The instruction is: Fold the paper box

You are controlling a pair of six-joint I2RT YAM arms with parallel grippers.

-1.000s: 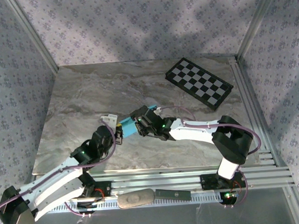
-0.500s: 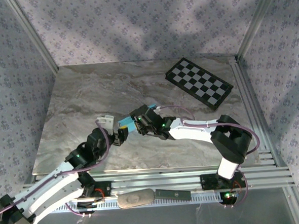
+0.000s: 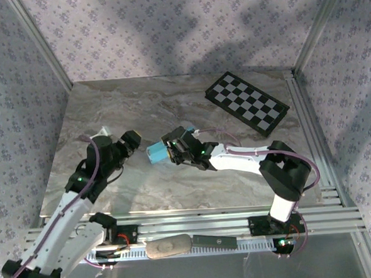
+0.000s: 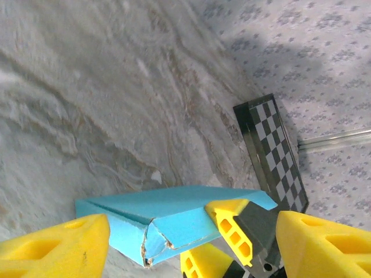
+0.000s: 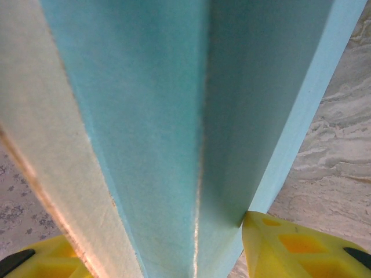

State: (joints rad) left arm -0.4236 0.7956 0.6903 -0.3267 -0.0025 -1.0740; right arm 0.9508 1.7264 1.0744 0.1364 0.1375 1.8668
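The paper box (image 3: 155,154) is a small flat turquoise box, folded, held well above the marble table (image 3: 108,112) near its middle. My right gripper (image 3: 168,151) is shut on its right end. In the right wrist view the paper box (image 5: 174,116) fills the space between the yellow fingertips (image 5: 290,249). My left gripper (image 3: 118,135) stands open to the left of the box, apart from it. In the left wrist view the paper box (image 4: 168,211) has a creased, torn near corner and lies beyond my open left gripper (image 4: 191,237), with the right arm's yellow fingers (image 4: 232,229) clamped on it.
A black-and-white checkerboard (image 3: 246,102) lies at the table's back right, and the checkerboard (image 4: 272,150) also shows in the left wrist view. A grey oblong object (image 3: 169,246) and a dark bar (image 3: 215,241) rest on the front rails. Patterned walls enclose three sides.
My left gripper opened, let go of the box's left end and drew back to the left. The right gripper kept its hold and kept the box nearly still.
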